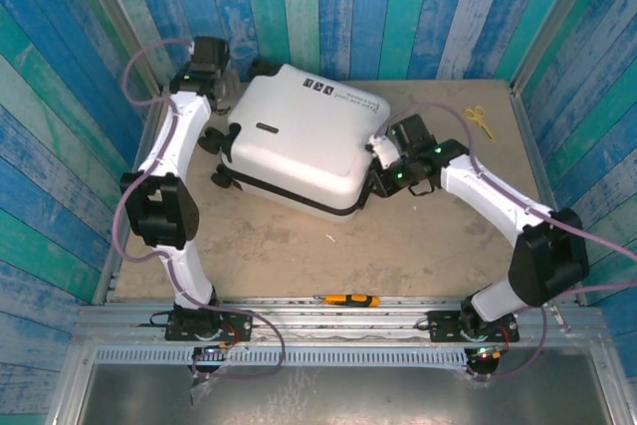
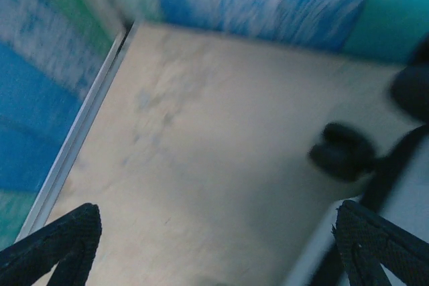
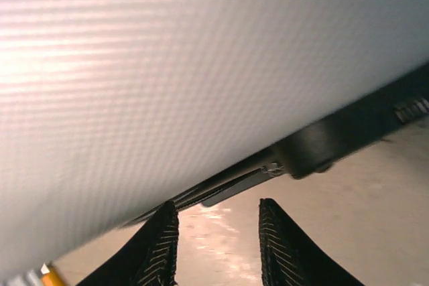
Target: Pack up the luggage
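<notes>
Luggage (image 1: 299, 136) lies shut and flat at mid-frame, my left gripper (image 2: 216, 222) spread wide by its wheels (image 2: 342, 152), my right gripper (image 3: 218, 219) half-parted, empty, under the seam (image 3: 234, 184); zipping probably remains.

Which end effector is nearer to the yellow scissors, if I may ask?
Right. The right end effector is at the suitcase's right edge, toward the scissors; the left end effector, at its far-left corner.
</notes>
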